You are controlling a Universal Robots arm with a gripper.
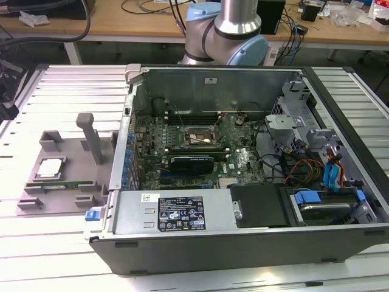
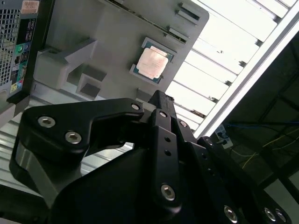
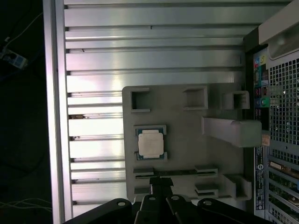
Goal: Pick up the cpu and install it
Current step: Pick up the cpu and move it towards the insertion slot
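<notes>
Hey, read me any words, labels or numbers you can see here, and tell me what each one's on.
Nothing here can be read.
Black label on the case: print too small to read.
White sticker beside it: too small.
Small sticker on the case's inner wall: blurred.
cpu top plate: no legible marking.

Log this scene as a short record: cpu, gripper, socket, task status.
chip: flat square silvery-topped cpu lies in a recess of the grey moulded tray, at the exterior view's left of the case
arm: black gripper is near the tray's edge, apart from the cpu
socket: black rectangular socket frame sits inside the open grey computer case
status: cpu not yet picked up
</notes>
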